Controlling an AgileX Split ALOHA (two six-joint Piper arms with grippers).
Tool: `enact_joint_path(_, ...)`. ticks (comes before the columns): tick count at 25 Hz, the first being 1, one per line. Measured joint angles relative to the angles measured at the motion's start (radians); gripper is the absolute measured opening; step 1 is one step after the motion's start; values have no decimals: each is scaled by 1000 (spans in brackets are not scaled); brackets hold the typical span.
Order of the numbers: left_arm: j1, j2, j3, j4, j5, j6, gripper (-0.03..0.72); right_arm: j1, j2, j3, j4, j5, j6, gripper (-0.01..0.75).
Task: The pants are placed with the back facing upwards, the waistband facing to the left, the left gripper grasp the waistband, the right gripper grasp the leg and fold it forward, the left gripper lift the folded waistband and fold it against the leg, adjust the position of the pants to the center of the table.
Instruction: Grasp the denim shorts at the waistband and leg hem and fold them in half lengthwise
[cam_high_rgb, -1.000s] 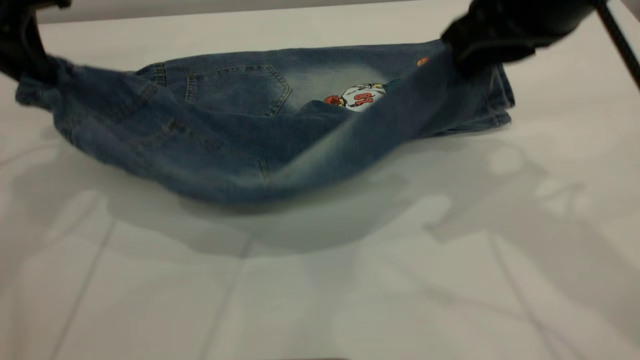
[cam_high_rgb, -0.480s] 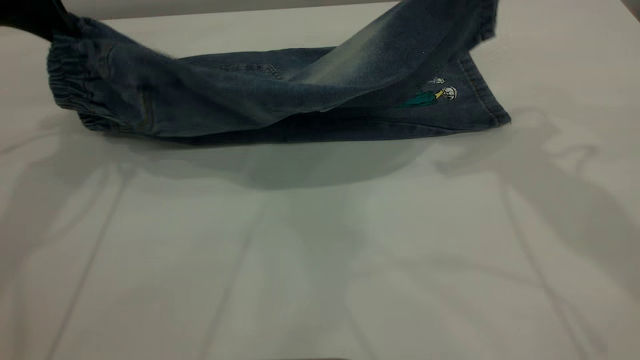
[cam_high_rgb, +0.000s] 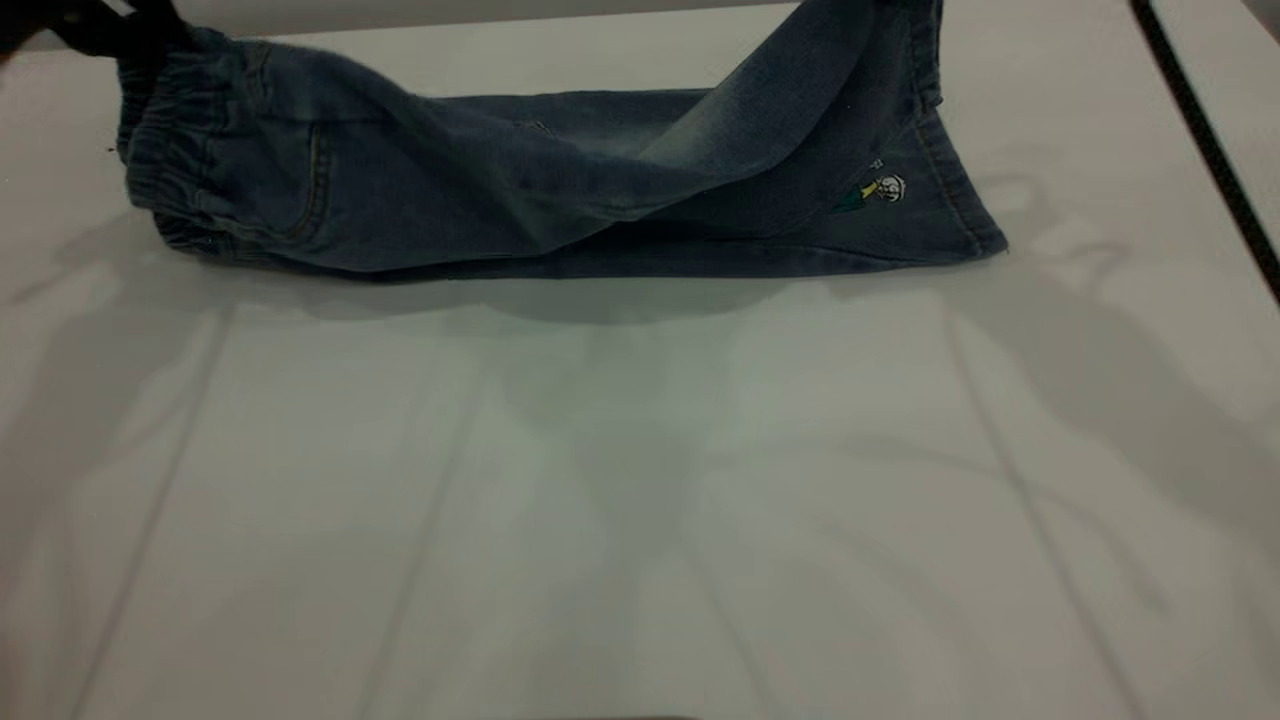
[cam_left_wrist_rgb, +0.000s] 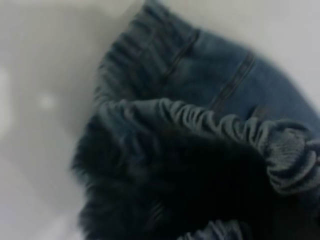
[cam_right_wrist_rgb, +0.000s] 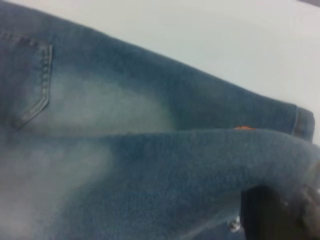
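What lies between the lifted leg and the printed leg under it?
Nothing shows there. In the exterior view the leg hangs above the printed leg on the table, with only a shadowed gap between them.

The pants (cam_high_rgb: 480, 200) are matt, washed blue denim cloth with a twill weave, the waistband (cam_left_wrist_rgb: 220, 122) ruched; the surface (cam_high_rgb: 640, 500) is smooth, pale, faintly sheened

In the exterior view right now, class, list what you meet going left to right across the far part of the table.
left gripper → waistband → lifted leg → small print → hem on the table → black cable
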Motion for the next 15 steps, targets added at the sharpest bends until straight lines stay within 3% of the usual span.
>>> enact_joint_path(15,0,129,-7,-120,-310,-15,46,-9,140,-44,104,-287,0,30)
